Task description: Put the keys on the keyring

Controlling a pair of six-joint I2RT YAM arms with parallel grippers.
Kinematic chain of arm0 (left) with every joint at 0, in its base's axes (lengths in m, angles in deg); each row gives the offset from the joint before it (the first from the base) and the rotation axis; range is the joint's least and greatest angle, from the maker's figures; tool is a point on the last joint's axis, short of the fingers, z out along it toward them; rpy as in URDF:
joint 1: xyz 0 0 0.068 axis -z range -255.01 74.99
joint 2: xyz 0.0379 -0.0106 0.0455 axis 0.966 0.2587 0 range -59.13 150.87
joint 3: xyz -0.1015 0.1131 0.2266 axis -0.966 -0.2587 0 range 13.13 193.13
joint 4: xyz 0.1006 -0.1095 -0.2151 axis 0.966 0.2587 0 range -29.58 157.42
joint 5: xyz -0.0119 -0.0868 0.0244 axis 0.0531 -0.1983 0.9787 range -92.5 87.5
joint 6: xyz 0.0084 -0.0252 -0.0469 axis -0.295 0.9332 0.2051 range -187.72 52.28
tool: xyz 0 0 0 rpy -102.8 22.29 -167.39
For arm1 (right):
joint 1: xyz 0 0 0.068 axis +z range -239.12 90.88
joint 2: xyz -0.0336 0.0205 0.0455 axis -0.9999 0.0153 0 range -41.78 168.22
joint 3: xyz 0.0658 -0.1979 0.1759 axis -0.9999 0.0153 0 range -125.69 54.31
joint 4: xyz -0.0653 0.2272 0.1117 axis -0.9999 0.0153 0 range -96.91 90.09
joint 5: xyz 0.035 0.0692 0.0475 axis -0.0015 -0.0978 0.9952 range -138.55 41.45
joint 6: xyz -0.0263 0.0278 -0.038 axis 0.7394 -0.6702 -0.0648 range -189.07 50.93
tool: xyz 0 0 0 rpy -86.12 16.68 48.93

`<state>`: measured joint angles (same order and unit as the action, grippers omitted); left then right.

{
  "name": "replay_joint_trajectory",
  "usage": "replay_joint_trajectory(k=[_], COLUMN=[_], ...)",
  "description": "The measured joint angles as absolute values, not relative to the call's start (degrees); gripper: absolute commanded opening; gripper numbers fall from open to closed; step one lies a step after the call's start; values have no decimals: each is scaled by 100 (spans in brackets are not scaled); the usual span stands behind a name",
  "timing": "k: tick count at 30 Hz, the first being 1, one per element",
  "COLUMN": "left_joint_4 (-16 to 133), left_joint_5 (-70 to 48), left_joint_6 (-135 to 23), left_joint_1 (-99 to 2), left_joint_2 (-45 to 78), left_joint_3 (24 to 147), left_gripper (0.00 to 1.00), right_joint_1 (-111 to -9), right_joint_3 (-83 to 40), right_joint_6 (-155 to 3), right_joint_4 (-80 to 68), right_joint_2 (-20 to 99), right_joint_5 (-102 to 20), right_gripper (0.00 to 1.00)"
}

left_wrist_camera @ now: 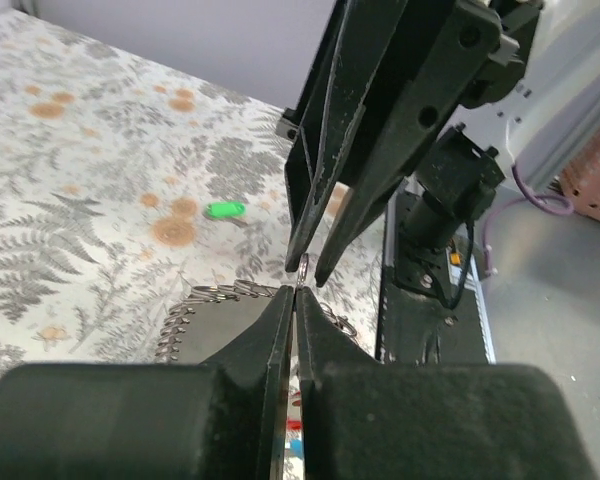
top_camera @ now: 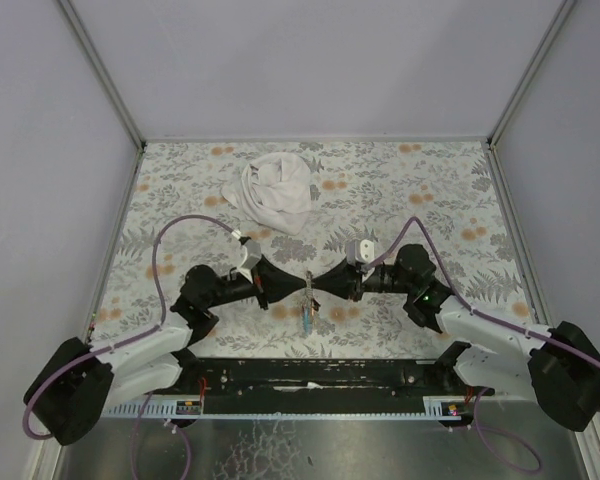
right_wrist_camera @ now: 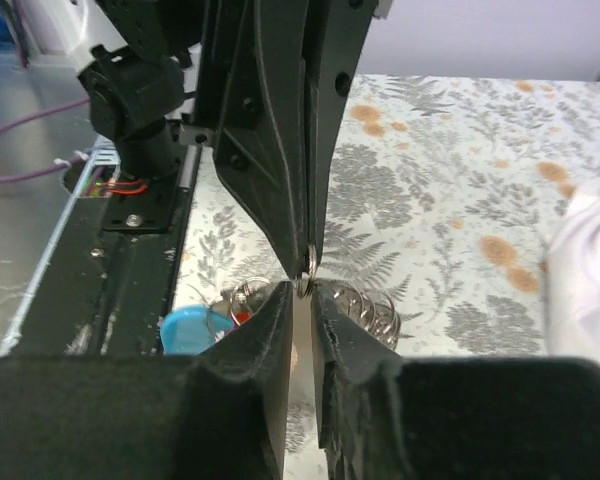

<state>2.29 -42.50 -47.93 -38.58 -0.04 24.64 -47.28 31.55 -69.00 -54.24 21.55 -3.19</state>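
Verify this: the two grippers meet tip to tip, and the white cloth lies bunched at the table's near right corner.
Not right. The top external view shows the white cloth bunched toward the far edge, left of centre. The left gripper and right gripper do meet tip to tip.

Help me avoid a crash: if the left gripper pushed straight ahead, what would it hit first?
The right gripper, seemingly tip to tip with it; only the keyring sits between them.
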Motion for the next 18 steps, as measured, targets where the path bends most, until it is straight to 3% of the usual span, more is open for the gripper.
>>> replay_joint_trajectory(k=[4, 9, 18], left_joint_4=[1634, 3713, 7223], left_joint_5=[-3676, -2876, -2187], left_joint_6=[-5025, -5243, -5938], left_joint_1=[-3638, -3312, -3023], left_joint_2=[-686, -987, -61], left_joint_3=[2936, 3874, 5979], left_gripper=[0, 0, 0], right_joint_1=[-4734, -4734, -4734], right_joint_3=[2779, 2495, 2291], right_joint_6=[-6316, -5761, -5202], right_joint_4=[-4170, -3005, -2006], right_joint_2=[1680, 1394, 1427], right_joint_5=[-474, -633, -863], right_gripper=[33, 35, 35])
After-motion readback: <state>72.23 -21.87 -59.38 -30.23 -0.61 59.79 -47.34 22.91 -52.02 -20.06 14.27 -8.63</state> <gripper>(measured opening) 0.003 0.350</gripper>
